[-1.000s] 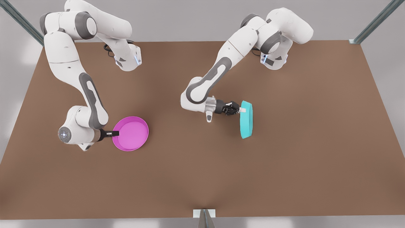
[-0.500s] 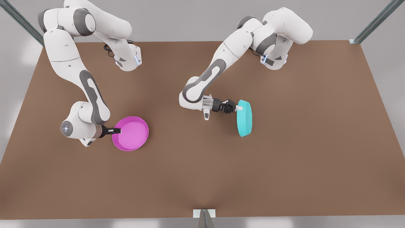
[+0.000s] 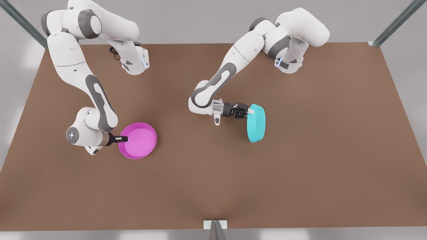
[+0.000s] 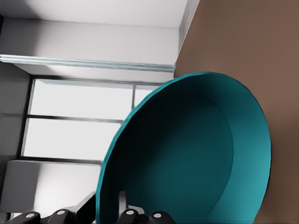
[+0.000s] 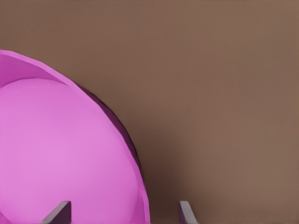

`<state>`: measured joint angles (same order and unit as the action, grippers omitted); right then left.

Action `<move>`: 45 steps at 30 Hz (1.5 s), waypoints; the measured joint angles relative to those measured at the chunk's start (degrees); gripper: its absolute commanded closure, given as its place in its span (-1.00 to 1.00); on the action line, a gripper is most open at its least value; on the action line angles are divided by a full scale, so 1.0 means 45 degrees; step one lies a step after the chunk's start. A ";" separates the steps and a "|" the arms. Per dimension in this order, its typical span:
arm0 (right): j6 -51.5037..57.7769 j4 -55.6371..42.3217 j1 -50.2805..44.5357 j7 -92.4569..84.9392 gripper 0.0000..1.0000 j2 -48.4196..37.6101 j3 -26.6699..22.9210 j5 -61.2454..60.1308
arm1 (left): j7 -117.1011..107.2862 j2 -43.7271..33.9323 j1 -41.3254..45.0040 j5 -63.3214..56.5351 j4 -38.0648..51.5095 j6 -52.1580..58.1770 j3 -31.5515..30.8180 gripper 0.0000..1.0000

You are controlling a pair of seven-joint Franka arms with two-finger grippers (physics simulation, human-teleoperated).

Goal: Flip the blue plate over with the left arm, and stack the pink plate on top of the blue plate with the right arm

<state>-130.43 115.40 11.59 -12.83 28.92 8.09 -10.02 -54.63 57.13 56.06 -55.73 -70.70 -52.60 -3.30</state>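
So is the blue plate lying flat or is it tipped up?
Tipped up. The blue plate stands nearly on edge, pinched at its rim by the left hand, its underside facing the front view. It is not flipped over yet.

Even, soft light; faint shadows on the table [image 3: 300, 173]; glare perhaps from bright windows behind

Two plates on the brown table [image 3: 300, 173] — one blue plate [image 3: 256, 123], one pink plate [image 3: 138, 140]. Two white arms, one gripper each — left gripper [image 3: 248, 112] at the blue plate's rim, right gripper [image 3: 120, 138] at the pink plate's rim. Three metal posts at the table's edges.
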 measured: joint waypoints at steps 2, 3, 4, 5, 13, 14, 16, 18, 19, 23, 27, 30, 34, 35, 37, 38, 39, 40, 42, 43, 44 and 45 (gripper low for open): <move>-0.0001 0.0000 0.0003 0.0000 -0.43 0.0017 0.0000 0.0002 | -0.0009 0.0076 0.0022 0.0065 0.0046 0.0048 -0.0061 -0.56; -0.0001 0.0000 -0.0016 0.0011 -0.43 0.0019 0.0000 0.0001 | -0.0027 0.0096 0.0024 0.0087 0.0048 0.0078 -0.0067 -0.56; -0.0001 0.0000 -0.0024 0.0019 -0.43 0.0019 0.0000 0.0000 | -0.0055 0.0116 0.0027 0.0104 0.0061 0.0124 -0.0117 -0.56; -0.0019 -0.0018 -0.0035 0.0020 -0.43 0.0037 0.0000 0.0016 | -0.0086 0.0172 0.0047 0.0116 0.0067 0.0194 -0.0266 -0.56; -0.0098 -0.0039 0.0003 0.0019 -0.41 0.0214 0.0000 0.0009 | -0.0896 0.0391 0.0870 0.1220 0.0741 0.0461 -0.0536 -0.56; -0.0098 -0.0039 0.0003 0.0019 -0.41 0.0230 0.0000 0.0018 | -0.0992 0.0426 0.0953 0.1480 0.0868 0.0459 -0.0536 -0.56; -0.0098 -0.0057 0.0039 0.0019 -0.38 0.0245 0.0000 0.0005 | -0.1114 0.0393 0.0981 0.2134 0.1367 0.0535 -0.0536 -0.56; -0.0098 -0.0058 0.0042 0.0020 -0.28 0.0287 0.0000 0.0000 | -0.1400 0.0372 0.1019 0.2991 0.2236 0.0971 -0.0554 -0.56; -0.0098 -0.0059 0.0042 0.0030 -0.19 0.0304 0.0000 0.0000 | -0.1909 0.0359 0.1020 0.3540 0.2774 0.0986 -0.0555 -0.56; -0.0061 -0.0059 0.0062 0.0020 -0.01 0.0294 0.0000 0.0000 | -0.4228 0.0352 0.0943 0.5807 0.3145 0.0311 -0.0575 -0.56; -0.0059 -0.0059 0.0062 0.0020 0.13 0.0293 0.0000 0.0000 | -0.6047 -0.0579 0.0313 0.8514 0.5076 -0.0079 -0.0535 -0.56; -0.0059 -0.0059 0.0054 0.0020 0.16 0.0293 0.0000 0.0000 | -0.6505 -0.4073 -0.4892 1.0917 0.5850 -0.1211 -0.0536 -0.61; -0.0059 -0.0054 0.0042 0.0020 0.22 0.0313 0.0000 0.0000 | 0.6610 -0.4805 -1.4064 1.3399 0.5576 -0.2988 -0.0518 -1.00; -0.0059 -0.0048 0.0043 0.0020 0.26 0.0312 0.0000 0.0000 | 0.9860 -0.6397 -1.4002 1.3274 0.4525 -0.2695 -0.0471 -1.00; -0.0059 -0.0048 0.0042 0.0020 0.27 0.0312 0.0000 0.0000 | 1.0895 -1.1426 -1.3862 1.2992 -0.1610 -0.4842 -0.0273 -1.00; -0.0059 -0.0039 0.0042 0.0020 0.27 0.0330 0.0000 0.0000 | 1.0869 -1.1324 -1.3467 1.2819 -0.1988 -0.5255 -0.0279 -1.00; -0.0048 -0.0039 0.0071 0.0030 0.27 0.0351 0.0000 0.0000 | 1.0919 -1.0549 -1.3304 1.2624 -0.1944 -0.5482 -0.0312 -1.00; -0.0040 -0.0039 0.0101 0.0028 0.27 0.0352 0.0000 0.0000 | 1.0946 -1.0415 -1.3529 1.2439 -0.1926 -0.5795 -0.0337 -1.00; -0.0020 -0.0039 0.0160 -0.0055 0.27 0.0429 0.0000 -0.0232 | 1.0966 -1.0409 -1.3527 1.2197 -0.1925 -0.5946 -0.0340 -1.00; 0.0017 -0.0039 0.0159 -0.0096 0.27 0.0448 0.0000 -0.0477 | 1.0968 -1.0411 -1.3495 1.2120 -0.1925 -0.5948 -0.0341 -1.00; 0.0030 -0.0039 0.0160 -0.0098 0.27 0.0449 0.0000 -0.0488 | 1.0968 -1.0410 -1.3536 1.2061 -0.1924 -0.5929 -0.0340 -1.00; 0.0038 -0.0041 0.0160 -0.0098 0.27 0.0449 0.0000 -0.0488 | 1.0968 -1.0421 -1.3534 1.2021 -0.1925 -0.5917 -0.0339 -1.00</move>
<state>-130.26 115.22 12.31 -13.27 30.94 8.09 -12.22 -5.27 10.24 -4.85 -1.64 -79.37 -79.23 -4.83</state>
